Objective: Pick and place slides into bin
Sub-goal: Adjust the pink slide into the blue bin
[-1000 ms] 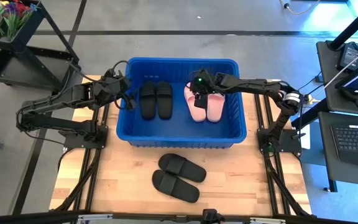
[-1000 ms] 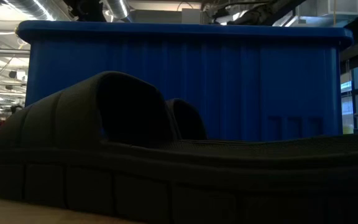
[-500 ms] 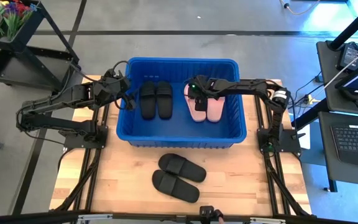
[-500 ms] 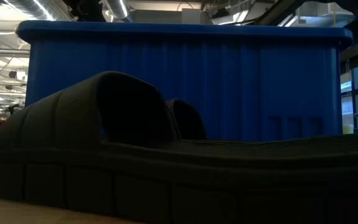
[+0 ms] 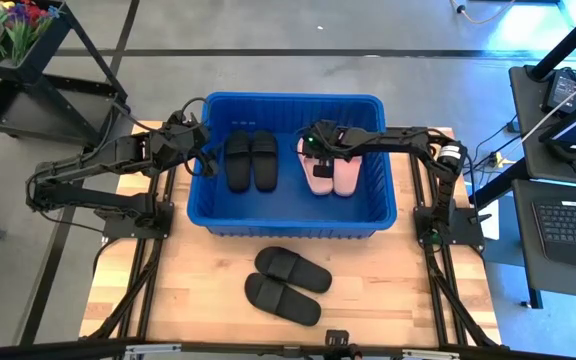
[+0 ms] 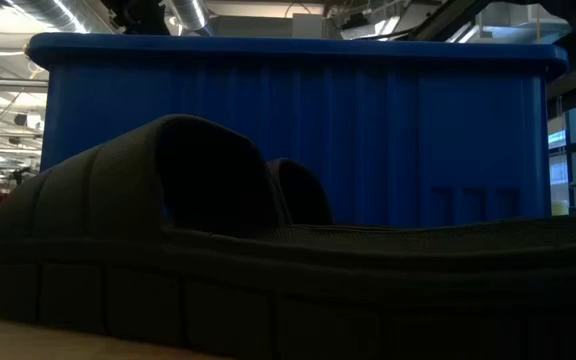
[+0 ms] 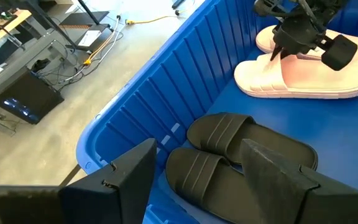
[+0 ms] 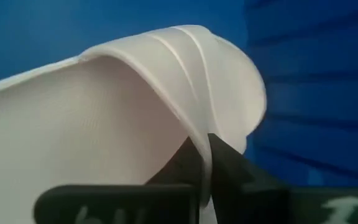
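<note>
Where high view hides grip, right wrist view shows right gripper (image 8: 205, 163) pinching pink slide (image 8: 104, 118) strap.

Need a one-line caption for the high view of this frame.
Right hand grips a pink slide inside the blue bin; black pair waits on the table.

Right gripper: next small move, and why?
Probably open and lift clear. The right gripper is pinched on the strap of a pink slide that already lies flat beside its mate on the bin floor. The black pair on the table remains.
</note>
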Motion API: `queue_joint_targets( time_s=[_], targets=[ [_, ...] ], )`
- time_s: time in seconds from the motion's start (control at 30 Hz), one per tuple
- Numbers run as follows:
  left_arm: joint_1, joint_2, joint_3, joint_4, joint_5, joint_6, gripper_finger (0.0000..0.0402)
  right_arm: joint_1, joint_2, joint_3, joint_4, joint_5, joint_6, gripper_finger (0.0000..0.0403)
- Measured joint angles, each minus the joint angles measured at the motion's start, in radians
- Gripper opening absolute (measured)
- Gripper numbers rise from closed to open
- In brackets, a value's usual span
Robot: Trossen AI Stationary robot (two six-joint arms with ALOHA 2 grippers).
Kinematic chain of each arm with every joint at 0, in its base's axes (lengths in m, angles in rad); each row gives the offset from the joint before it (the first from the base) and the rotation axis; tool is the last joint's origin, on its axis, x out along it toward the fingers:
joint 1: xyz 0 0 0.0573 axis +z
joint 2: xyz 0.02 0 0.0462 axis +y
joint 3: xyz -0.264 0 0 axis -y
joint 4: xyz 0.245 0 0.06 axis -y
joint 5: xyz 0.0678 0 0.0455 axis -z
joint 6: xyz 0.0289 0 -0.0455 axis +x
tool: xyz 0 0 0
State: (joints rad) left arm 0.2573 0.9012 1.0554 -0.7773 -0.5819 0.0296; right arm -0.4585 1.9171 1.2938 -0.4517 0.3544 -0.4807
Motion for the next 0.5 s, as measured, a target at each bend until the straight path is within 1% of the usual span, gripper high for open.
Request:
queue_joint_targets(
  time_s=[0.1, 0.2, 0.33, 0.5],
  targets=[
    [0.000, 0.000, 0.000, 0.000, 0.000, 0.000, 0.0228, 0.001, 0.000, 0.000, -0.032, 0.058, 0.049, 0.0021],
    [0.000, 0.000, 0.000, 0.002, 0.000, 0.000, 0.0228, 0.001, 0.000, 0.002, -0.095, 0.069, 0.079, 0.0013],
    [0.000, 0.000, 0.000, 0.011, 0.000, 0.000, 0.0228, 0.001, 0.000, 0.002, -0.149, 0.078, 0.086, 0.0014],
    [0.000, 0.000, 0.000, 0.011, 0.000, 0.000, 0.0228, 0.000, 0.000, 0.002, -0.152, 0.077, 0.088, 0.0044]
  ],
)
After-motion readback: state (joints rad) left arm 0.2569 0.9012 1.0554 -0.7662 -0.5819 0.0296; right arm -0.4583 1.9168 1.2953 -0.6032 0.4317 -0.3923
